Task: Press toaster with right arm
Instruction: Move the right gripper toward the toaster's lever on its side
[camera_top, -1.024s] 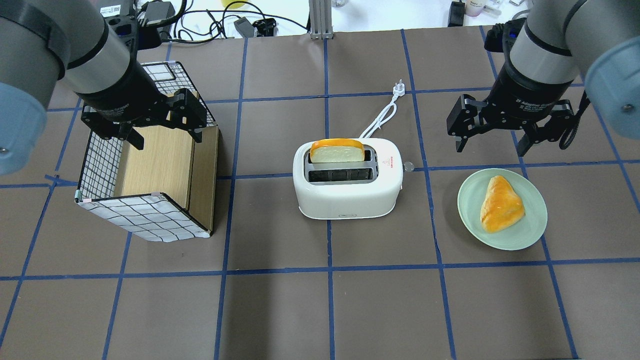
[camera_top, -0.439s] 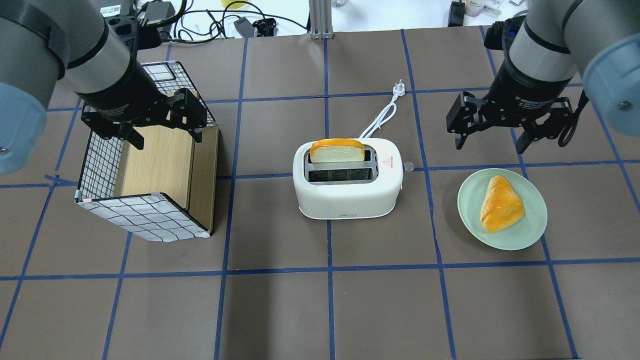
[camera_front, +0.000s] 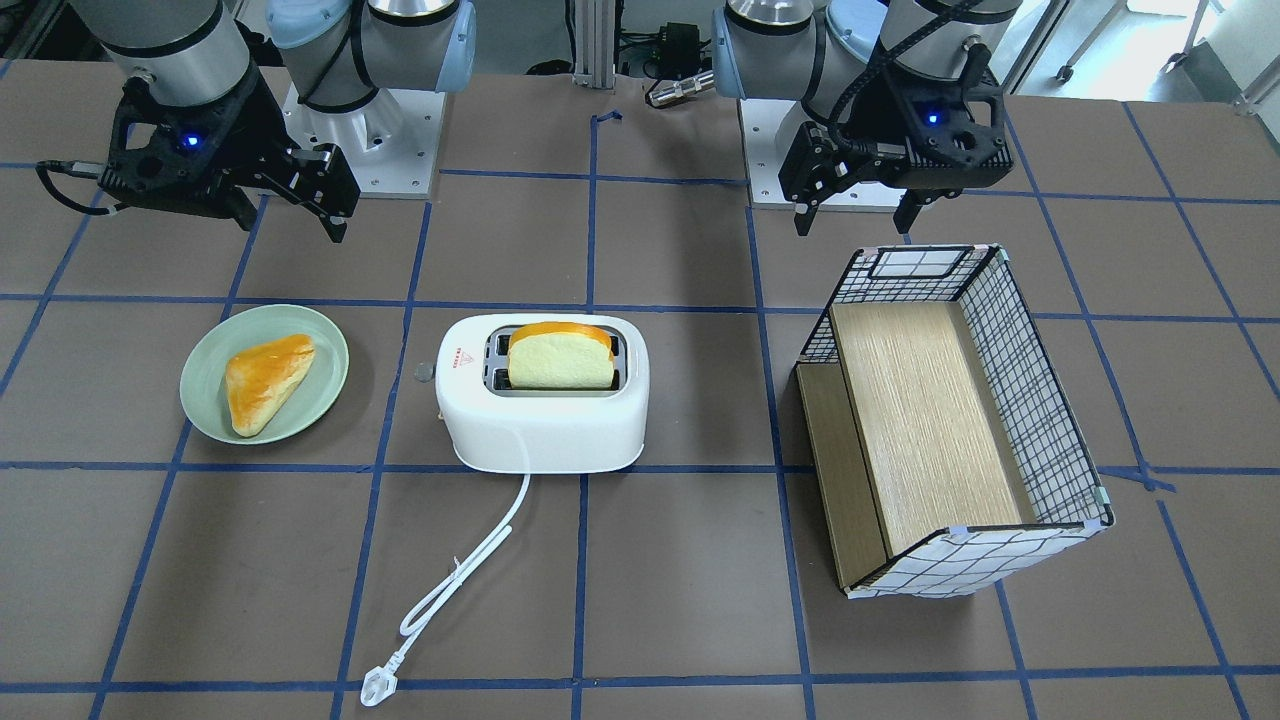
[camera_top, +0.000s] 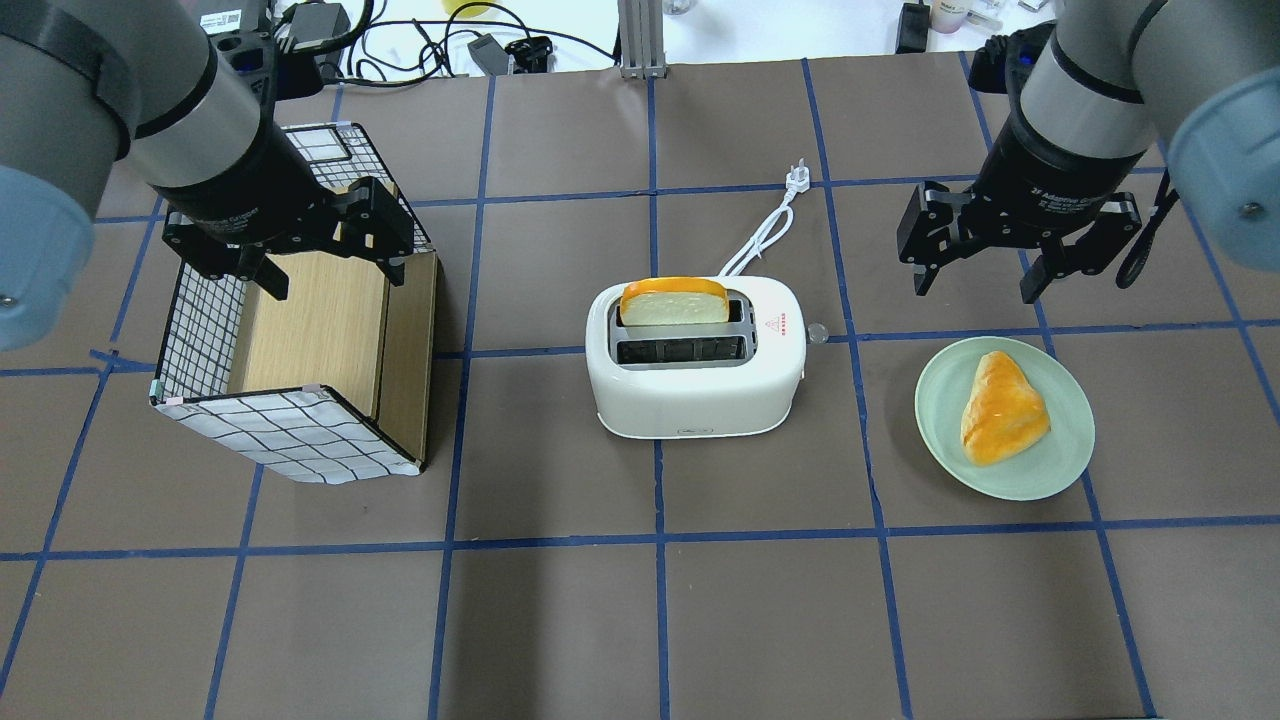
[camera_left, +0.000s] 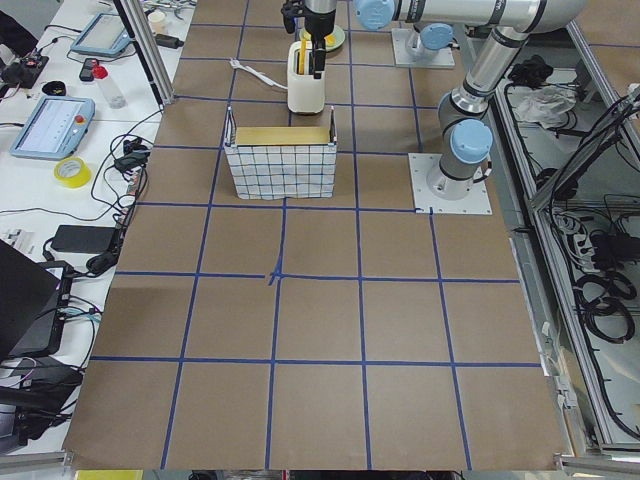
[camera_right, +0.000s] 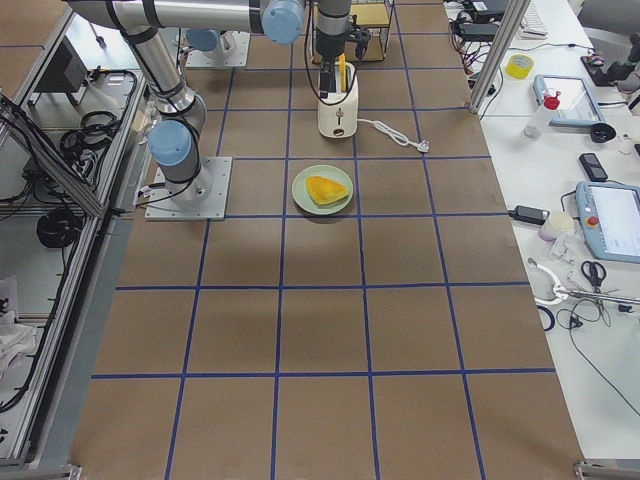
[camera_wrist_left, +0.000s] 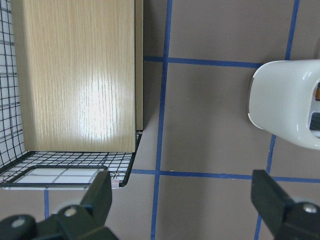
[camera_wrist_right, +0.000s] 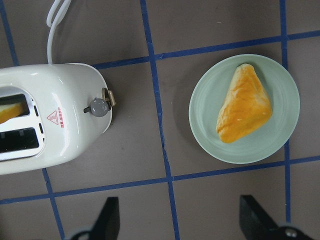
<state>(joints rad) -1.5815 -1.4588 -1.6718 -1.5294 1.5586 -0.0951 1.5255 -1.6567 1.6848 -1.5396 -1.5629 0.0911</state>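
The white toaster (camera_top: 695, 385) stands mid-table with a bread slice (camera_top: 675, 300) upright in its far slot. It also shows in the front view (camera_front: 540, 425). Its small grey lever knob (camera_top: 817, 332) juts from the end facing the right arm and shows in the right wrist view (camera_wrist_right: 99, 107). My right gripper (camera_top: 975, 285) is open and empty. It hovers above the table beyond the plate, to the right of the lever and apart from the toaster (camera_wrist_right: 50, 125). My left gripper (camera_top: 335, 275) is open and empty over the basket.
A green plate (camera_top: 940, 425) with a golden pastry (camera_top: 1000, 405) lies right of the toaster, below the right gripper. A wire basket (camera_top: 290, 440) with a wooden insert stands at the left. The white power cord (camera_top: 765, 235) trails away behind the toaster.
My right gripper has shifted a little toward the far side of the table and turned slightly. The left arm, toaster and bread have not moved.
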